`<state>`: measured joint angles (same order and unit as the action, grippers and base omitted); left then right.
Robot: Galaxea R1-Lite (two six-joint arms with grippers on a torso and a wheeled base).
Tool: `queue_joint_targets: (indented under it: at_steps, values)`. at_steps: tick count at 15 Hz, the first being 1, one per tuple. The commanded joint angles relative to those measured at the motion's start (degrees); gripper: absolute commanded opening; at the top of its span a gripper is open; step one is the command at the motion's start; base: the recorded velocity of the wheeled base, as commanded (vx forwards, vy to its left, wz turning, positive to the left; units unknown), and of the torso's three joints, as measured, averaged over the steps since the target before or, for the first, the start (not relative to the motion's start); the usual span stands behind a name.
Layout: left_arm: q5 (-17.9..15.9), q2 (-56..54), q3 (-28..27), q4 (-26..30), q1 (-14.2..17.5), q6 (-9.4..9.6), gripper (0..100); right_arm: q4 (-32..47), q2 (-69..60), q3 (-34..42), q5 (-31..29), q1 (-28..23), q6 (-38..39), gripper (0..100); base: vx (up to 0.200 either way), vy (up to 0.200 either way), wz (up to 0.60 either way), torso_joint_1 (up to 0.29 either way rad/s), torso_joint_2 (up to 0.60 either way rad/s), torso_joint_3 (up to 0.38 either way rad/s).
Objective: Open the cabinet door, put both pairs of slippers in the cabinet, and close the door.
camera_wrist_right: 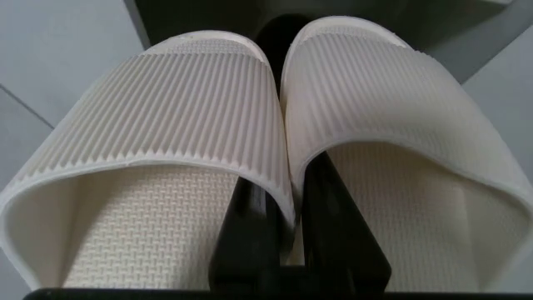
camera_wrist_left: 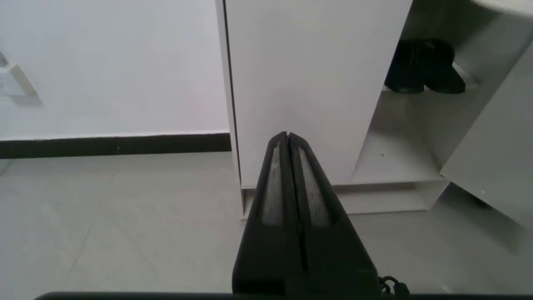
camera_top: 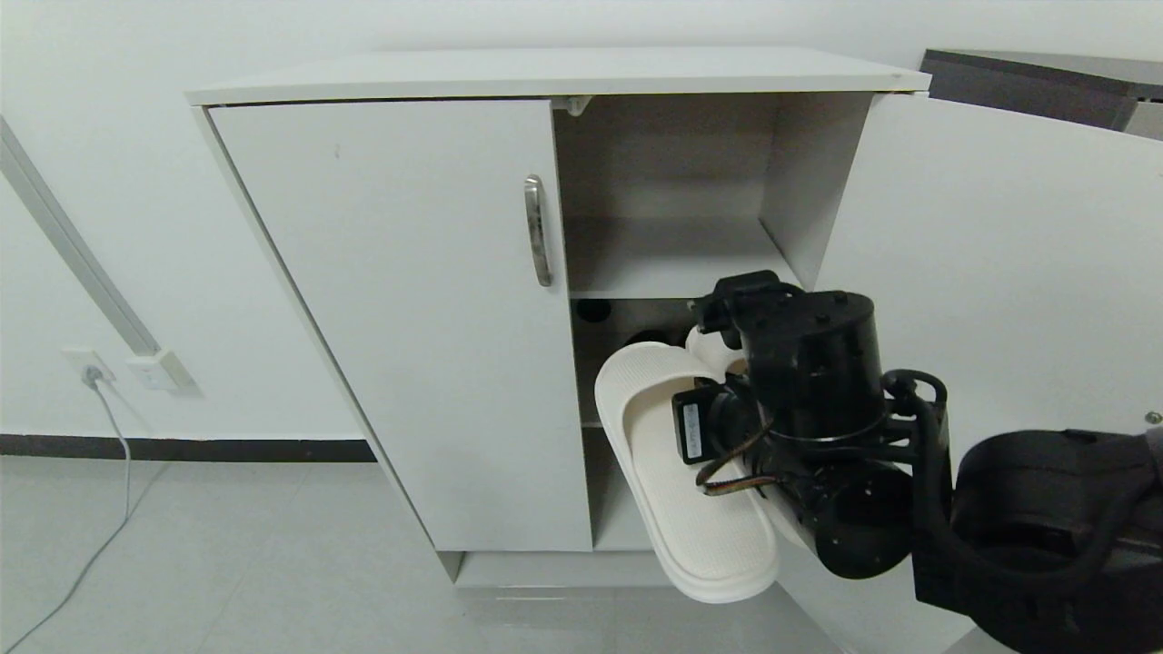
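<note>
right gripper [camera_wrist_right: 287, 218] clamps white slippers [camera_top: 677, 472] by straps, toes pointing lengthwise into cabinet [camera_top: 545, 73]; left gripper [camera_wrist_left: 287, 142] closed, empty.

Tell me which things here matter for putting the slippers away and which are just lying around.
For the job: white slippers in the right tool; black slippers on a shelf; cabinet; open door.
Just there: wall socket; cable.

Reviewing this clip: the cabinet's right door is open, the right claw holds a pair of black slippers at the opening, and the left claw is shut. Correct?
No. The slippers in the right claw are white, not black; the right wrist view shows it. The right door is open and the left claw is shut, as stated.
</note>
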<state>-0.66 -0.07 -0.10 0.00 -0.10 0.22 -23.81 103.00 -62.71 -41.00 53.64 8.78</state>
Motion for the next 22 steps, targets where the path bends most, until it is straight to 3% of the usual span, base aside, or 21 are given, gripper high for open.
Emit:
queue_joint_targets:
  at_steps: [1, 3, 5, 15, 22]
  values:
    - [0.0, 0.1, 0.0, 0.0, 0.0, 0.04, 0, 9.3, 0.5, -10.9, -1.7, 0.9, 4.4, 0, 0.000, 0.000, 0.00, 0.000, 0.00, 0.000]
    - [0.0, 0.1, 0.0, 0.0, 0.0, 0.04, 0, 15.4, 1.4, -16.5, -5.1, 0.1, 5.5, 0, 0.000, 0.000, 0.00, 0.000, 0.00, 0.000]
    - [0.0, 0.1, 0.0, 0.0, 0.0, 0.04, 0, 15.6, 2.8, -18.1, -7.6, -0.1, 5.4, 0, 0.000, 0.000, 0.00, 0.000, 0.00, 0.000]
    - [0.0, 0.1, 0.0, 0.0, 0.0, 0.04, 0, 15.4, 3.3, -16.9, -7.7, -0.1, 5.6, 0, 0.000, 0.000, 0.00, 0.000, 0.00, 0.000]
    - [0.0, 0.1, 0.0, 0.0, 0.0, 0.04, 0, 15.2, 3.2, -16.5, -7.8, -0.1, 5.6, 0, 0.200, 0.000, 0.00, 0.002, 0.00, 0.003]
